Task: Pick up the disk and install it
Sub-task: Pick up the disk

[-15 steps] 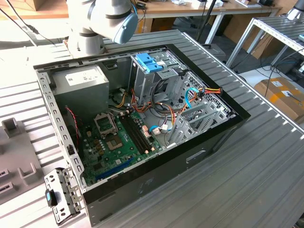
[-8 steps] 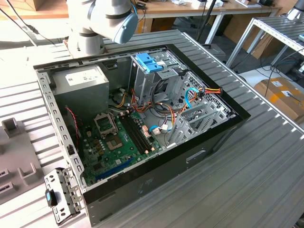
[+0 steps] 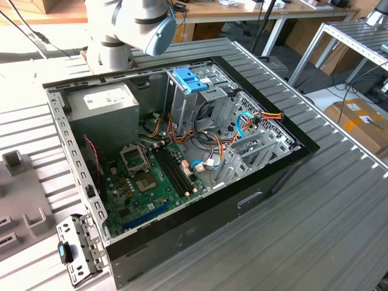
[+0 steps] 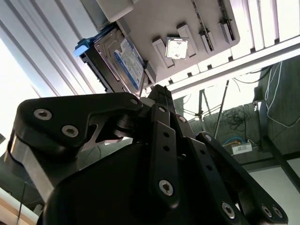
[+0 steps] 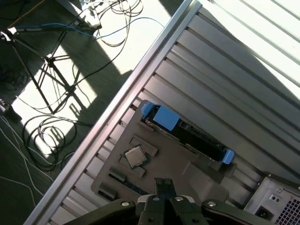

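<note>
**Gripper (image 5: 164,185) closed and empty, hanging over the disk (image 5: 194,137)**

In both wrist views the gripper's (image 4: 158,90) two black fingertips are pressed together with nothing between them. It is well apart from everything below it. A small square chip (image 5: 135,156) lies nearest beneath it on a grey tray (image 5: 180,165).

Just past the chip, the disk (image 4: 119,58) stands on edge in a slot of that tray. It is held in a blue carrier (image 5: 161,116) whose ends stick out at either side, and its labelled face is turned toward the chip. The tray rests on the slatted metal table (image 5: 225,70).

The disk is probably stiff and dense, weighty for its size, with smooth metal sides that could slip under light pressure. It is also likely to be sensitive to knocks. The safest hold looks like a pinch across its two flat faces, near the middle of the raised long edge. That would keep the grip off the blue carrier ends, which are probably springy.

In the exterior view the arm (image 3: 130,24) rises beyond the far corner of the open computer case (image 3: 182,233), close to the power supply (image 3: 103,109). Judging from the wrist views, the wrist is tipped downward toward the tray.
</note>
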`<state>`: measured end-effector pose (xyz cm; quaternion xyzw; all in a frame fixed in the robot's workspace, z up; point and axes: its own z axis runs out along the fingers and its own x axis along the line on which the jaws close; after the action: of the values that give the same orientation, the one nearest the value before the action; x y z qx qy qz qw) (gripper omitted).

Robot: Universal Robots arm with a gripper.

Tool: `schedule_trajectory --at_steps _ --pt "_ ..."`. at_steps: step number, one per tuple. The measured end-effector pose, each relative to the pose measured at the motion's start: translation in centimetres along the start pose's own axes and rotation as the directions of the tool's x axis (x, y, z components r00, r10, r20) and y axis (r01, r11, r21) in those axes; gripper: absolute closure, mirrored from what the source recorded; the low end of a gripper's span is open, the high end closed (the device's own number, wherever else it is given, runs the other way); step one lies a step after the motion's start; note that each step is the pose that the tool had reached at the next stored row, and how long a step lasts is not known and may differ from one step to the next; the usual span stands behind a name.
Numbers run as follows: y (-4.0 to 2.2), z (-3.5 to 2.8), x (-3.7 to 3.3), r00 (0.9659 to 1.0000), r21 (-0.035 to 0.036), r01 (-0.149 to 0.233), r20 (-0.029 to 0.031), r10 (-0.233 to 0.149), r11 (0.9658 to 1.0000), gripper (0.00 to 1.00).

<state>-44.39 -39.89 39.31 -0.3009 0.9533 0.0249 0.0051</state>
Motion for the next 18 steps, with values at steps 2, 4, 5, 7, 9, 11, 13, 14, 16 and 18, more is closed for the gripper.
schedule_trajectory --at_steps 2,4,5,7,9,11,13,14,16,18 --pt "0.0 0.0 0.0 1.0 -0.0002 0.008 -0.0004 -0.008 1.0 0.89" --pt "0.0 0.0 0.0 0.9999 -0.0004 0.015 -0.0007 -0.015 0.9999 0.89" --pt "0.0 0.0 0.0 0.9998 -0.0005 0.02 -0.0009 -0.02 0.9998 0.89" --pt "0.0 0.0 0.0 0.9996 -0.0007 0.027 -0.0012 -0.027 0.9996 0.89" --pt "0.0 0.0 0.0 0.9994 -0.0009 0.035 -0.0016 -0.035 0.9994 0.89" --pt "0.0 0.0 0.0 0.9991 -0.0011 0.042 -0.0019 -0.042 0.9991 0.89" --pt "0.0 0.0 0.0 0.9988 -0.0013 0.049 -0.0022 -0.049 0.9988 0.89" --pt "0.0 0.0 0.0 0.9987 -0.0013 0.051 -0.0023 -0.051 0.9987 0.89" --pt "0.0 0.0 0.0 0.9984 -0.0015 0.057 -0.0025 -0.057 0.9984 0.89" --pt "0.0 0.0 0.0 0.9979 -0.0017 0.065 -0.0028 -0.065 0.9979 0.89"
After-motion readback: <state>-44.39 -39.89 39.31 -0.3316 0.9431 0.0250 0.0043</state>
